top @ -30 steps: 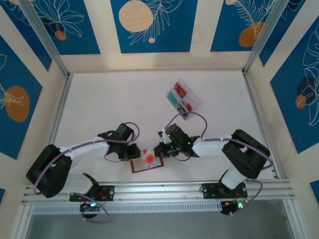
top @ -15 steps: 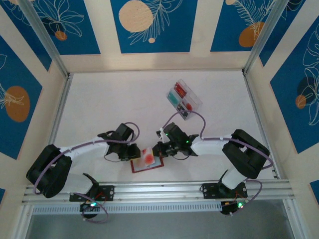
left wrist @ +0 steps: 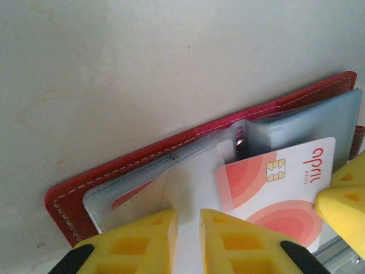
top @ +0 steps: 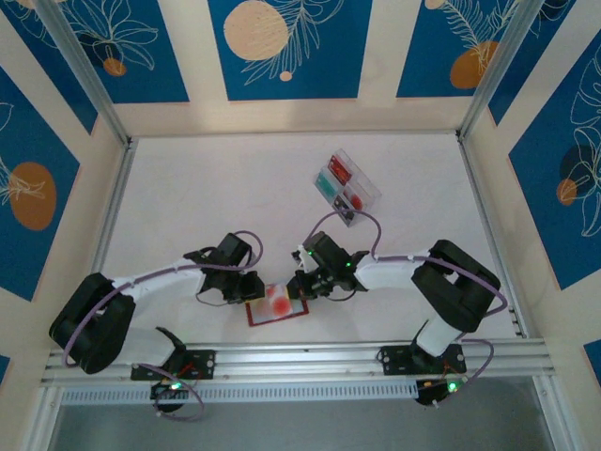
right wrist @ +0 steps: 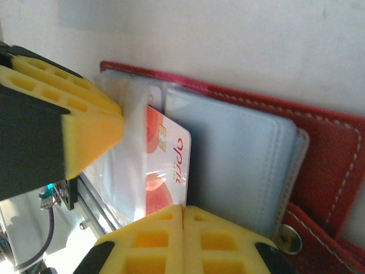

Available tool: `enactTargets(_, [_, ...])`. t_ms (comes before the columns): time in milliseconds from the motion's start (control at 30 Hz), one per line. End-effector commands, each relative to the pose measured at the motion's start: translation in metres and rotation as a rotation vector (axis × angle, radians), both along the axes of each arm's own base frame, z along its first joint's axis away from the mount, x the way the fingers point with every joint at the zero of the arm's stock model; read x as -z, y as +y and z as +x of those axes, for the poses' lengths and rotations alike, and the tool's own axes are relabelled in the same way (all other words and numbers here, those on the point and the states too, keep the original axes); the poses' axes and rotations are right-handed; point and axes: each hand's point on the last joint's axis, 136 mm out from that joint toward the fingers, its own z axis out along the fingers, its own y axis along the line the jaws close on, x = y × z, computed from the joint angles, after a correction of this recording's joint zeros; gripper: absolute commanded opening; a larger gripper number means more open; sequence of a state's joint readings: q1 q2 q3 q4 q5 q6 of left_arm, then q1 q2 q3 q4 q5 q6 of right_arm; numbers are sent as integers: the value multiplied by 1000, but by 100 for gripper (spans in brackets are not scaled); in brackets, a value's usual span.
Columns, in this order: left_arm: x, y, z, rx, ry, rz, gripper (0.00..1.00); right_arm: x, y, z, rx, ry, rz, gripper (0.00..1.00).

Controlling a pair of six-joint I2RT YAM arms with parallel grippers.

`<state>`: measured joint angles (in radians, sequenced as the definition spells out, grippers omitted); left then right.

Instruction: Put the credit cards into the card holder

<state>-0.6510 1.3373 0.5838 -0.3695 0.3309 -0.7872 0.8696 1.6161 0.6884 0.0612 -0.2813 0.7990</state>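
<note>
The red card holder [top: 254, 318] lies open near the table's front edge, its clear pockets [right wrist: 239, 160] fanned out. My left gripper [top: 254, 287] is partly open around one clear pocket leaf [left wrist: 191, 188], which passes between its yellow fingers [left wrist: 142, 240]. A white credit card [left wrist: 274, 182] with red circles and a chip sits partly inside that pocket. My right gripper [right wrist: 183, 220] is shut on the card's [right wrist: 168, 154] outer edge, opposite the left gripper [left wrist: 188, 240]. From above, the right gripper [top: 299, 285] is at the holder's right side.
A clear plastic box [top: 346, 186] with red, teal and dark cards stands at the back right of the table. The aluminium rail [top: 300, 357] runs just in front of the card holder. Side walls close in the table.
My right gripper has shifted a little towards the table's front edge, and the card has gone lower and flatter over the card holder. The left gripper has stayed put.
</note>
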Motion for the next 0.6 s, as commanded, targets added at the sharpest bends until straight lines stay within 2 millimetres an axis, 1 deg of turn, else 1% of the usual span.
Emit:
enactTargets(0, [10,12,-10,-16,28,49,19,7,-6,-13,-41,57,-33,0])
enactTargets(67, [10,11,-10,-15,25,47,19,7,-5,-15,-55,63,-29,0])
enactTargets(167, [11,11,-10,-15,27,46,19,6,-2,-11,-69,65,-23,0])
enactTargets(333, [11,11,-10,-16,27,43,19,5,5,0,-72,62,-24,0])
enactTargets(567, [12,13,-12,-24,28,42,19,1,9,13,-31,38,-27,0])
